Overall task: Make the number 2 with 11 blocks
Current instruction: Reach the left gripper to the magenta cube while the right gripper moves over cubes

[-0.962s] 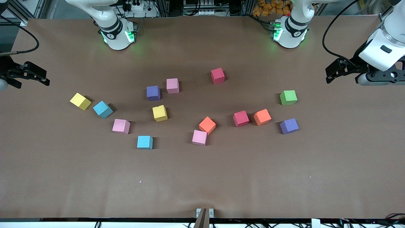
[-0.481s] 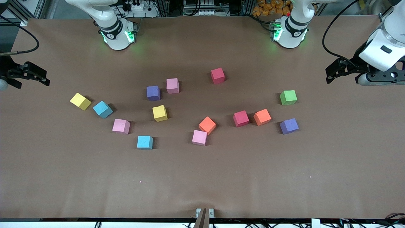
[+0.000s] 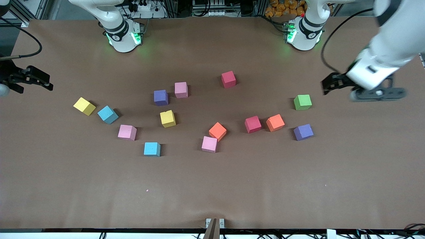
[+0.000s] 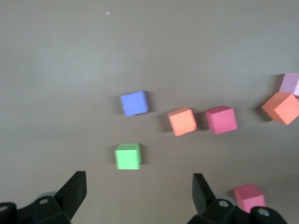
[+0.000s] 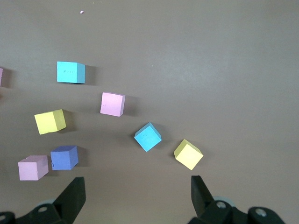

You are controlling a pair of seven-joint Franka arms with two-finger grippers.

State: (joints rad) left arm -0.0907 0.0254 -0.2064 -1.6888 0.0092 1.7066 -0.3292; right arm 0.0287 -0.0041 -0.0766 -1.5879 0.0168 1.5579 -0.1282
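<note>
The blocks lie scattered singly on the brown table, and no number 2 is in view. Toward the left arm's end are a purple (image 3: pixel 303 132), an orange (image 3: pixel 275 122) and a red block (image 3: pixel 253 124). Mid-table lie orange (image 3: pixel 217 131), pink (image 3: pixel 209 144), red (image 3: pixel 228 79), pink (image 3: pixel 181 89), purple (image 3: pixel 161 97) and yellow (image 3: pixel 168 118) blocks. Toward the right arm's end are pink (image 3: pixel 127 132), two light blue (image 3: pixel 152 149) (image 3: pixel 108 114) and yellow (image 3: pixel 84 106) blocks. My left gripper (image 3: pixel 330 84) (image 4: pixel 138 182) hangs open and empty beside the green cube (image 3: pixel 302 102) (image 4: pixel 127 156). My right gripper (image 3: pixel 48 83) (image 5: pixel 138 183) waits open at the table's end.
The green cube lies farther from the front camera than the purple block at the left arm's end. A wide bare strip of table (image 3: pixel 212 189) runs along the edge nearest the front camera. The arm bases (image 3: pixel 123 36) (image 3: pixel 303 35) stand at the edge farthest from it.
My left arm has swung in from the table's end toward the green cube, its gripper still open. The right arm and all the blocks have stayed put.
</note>
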